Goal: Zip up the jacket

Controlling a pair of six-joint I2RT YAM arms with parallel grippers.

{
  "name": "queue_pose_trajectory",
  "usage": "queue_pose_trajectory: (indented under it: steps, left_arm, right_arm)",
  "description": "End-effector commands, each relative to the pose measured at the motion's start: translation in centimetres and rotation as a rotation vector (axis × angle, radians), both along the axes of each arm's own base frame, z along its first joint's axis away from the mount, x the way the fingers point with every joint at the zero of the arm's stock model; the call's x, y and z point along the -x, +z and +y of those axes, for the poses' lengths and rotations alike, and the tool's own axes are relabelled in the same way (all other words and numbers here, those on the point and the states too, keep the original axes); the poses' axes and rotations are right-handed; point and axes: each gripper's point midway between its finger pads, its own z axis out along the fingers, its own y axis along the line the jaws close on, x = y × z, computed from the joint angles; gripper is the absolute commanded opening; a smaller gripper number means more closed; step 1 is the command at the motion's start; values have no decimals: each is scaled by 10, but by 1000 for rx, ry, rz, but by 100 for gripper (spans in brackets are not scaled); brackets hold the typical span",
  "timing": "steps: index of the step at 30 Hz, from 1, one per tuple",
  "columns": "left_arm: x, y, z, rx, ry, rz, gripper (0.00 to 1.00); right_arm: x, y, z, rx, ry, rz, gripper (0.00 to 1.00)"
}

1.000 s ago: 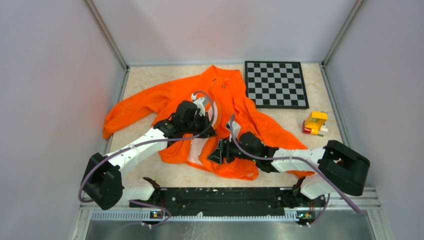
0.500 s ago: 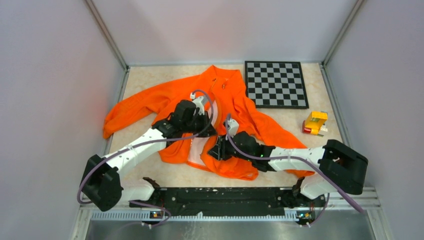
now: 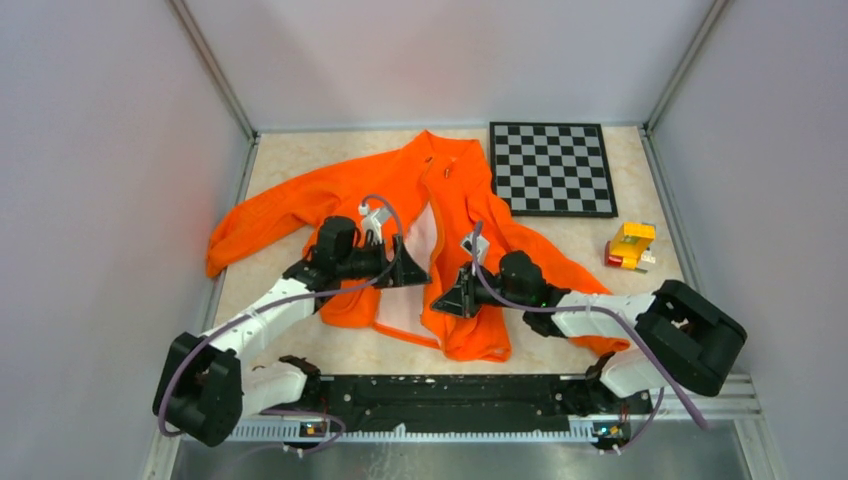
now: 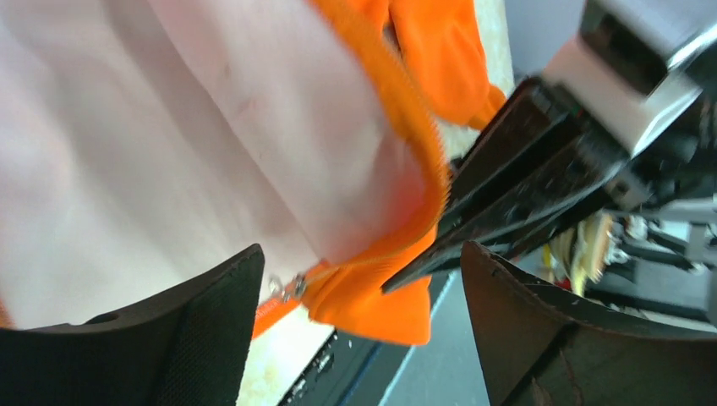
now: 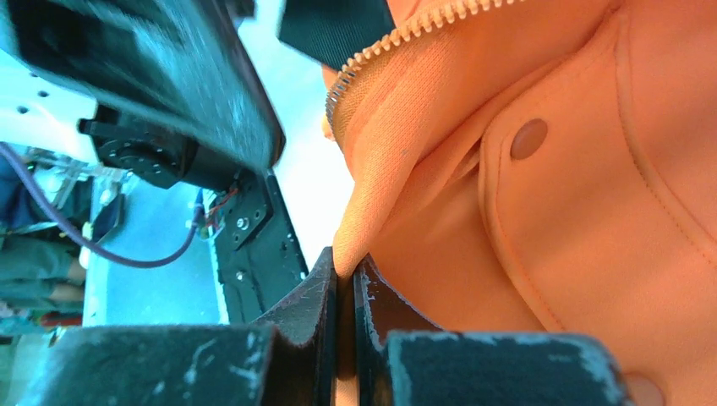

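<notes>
The jacket [image 3: 460,190] lies spread on its back across the middle of the table [image 3: 290,150]. Its collar points to 12 o'clock and one sleeve trails toward 9 o'clock. The front is parted, and a wedge of white lining [image 3: 420,245] shows between the two orange edges. The zipper [image 5: 406,34] is not closed anywhere that I can see. Its teeth run bare along the edge in the right wrist view. A small metal piece [image 4: 283,288] near the hem may be the pull, though it is too blurred to be sure.

The right gripper [image 5: 345,269] is squeezed tight on a fold of orange cloth at the front edge, just under the teeth. The left gripper [image 3: 412,272] hovers at the same edge with its jaws spread wide and nothing in them.

My judgement is that the task is barely begun. The two edges have to be brought together at the hem, the ends joined, and the pull drawn up to the collar.

The table is a pale marbled beige. A chessboard [image 3: 552,168] sits at 1 o'clock, just beside the jacket's shoulder. A small yellow and red toy [image 3: 630,245] rests at 3 o'clock, apart from the cloth. Plain grey walls [image 3: 120,150] close in three sides.
</notes>
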Motion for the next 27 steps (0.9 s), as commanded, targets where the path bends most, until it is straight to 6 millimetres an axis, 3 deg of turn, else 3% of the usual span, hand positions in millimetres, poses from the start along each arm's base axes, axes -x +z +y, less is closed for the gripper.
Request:
queue_pose_trajectory:
  steps: [1, 8, 13, 17, 23, 27]
  left_arm:
    - [34, 17, -15, 215, -210, -27, 90]
    - [53, 0, -22, 266, -331, 32, 86]
    - [63, 4, -23, 291, -396, 23, 68]
    - [69, 4, -21, 299, -425, 22, 57]
    - [73, 0, -20, 298, -437, 26, 56]
    - [73, 3, -21, 317, -444, 20, 44]
  right_arm:
    - [17, 47, 6, -175, 186, -104, 0]
    - [29, 52, 4, -227, 275, -114, 0]
    - [28, 44, 5, -211, 292, -86, 0]
    - [16, 39, 0, -190, 258, -75, 0]
    - [1, 35, -5, -149, 192, -91, 0]
    - [-4, 34, -3, -131, 182, -98, 1]
